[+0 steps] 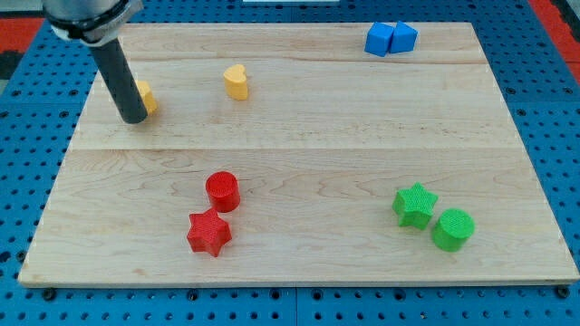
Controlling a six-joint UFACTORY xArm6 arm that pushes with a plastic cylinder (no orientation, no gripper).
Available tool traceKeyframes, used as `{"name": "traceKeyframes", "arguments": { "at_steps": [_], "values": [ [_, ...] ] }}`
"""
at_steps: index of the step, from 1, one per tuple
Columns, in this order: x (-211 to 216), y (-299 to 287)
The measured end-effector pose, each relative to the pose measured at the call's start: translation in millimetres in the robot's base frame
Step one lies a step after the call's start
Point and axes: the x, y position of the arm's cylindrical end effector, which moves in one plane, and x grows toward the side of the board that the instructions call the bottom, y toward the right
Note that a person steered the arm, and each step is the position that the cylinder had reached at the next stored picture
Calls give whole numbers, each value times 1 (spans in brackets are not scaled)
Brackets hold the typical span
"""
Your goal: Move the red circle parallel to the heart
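My tip (134, 119) down on the bench (299, 136) at the view's upper left, touching a partly hidden yellow block (146, 95). No hand here, only a plain rod. Yellow heart (236, 81) near, toward the view's right. Red circle (222, 191): short ribbed cylinder, flat top, lower centre, just beside red star (209, 233). Well apart: green star (415, 205), green circle (452, 229), blue blocks (391, 39).

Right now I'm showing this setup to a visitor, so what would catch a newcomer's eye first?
Probably the dark rod at the view's upper left, my tip down beside a partly hidden yellow block. Next, the bright pairs: red circle just above the red star at bottom centre, and green star beside green circle at lower right. The yellow heart stands alone near the top.
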Motion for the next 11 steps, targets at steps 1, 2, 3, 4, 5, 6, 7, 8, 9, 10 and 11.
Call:
{"name": "traceKeyframes", "arguments": {
  "at_steps": [1, 2, 3, 4, 5, 6, 7, 8, 9, 10, 11],
  "values": [
    [-30, 13],
    [-6, 15],
    [72, 0],
    [146, 34],
    [147, 125],
    [127, 218],
    [132, 254],
    [85, 256],
    [28, 224],
    [-8, 222],
    [-9, 222]
  ]
}}
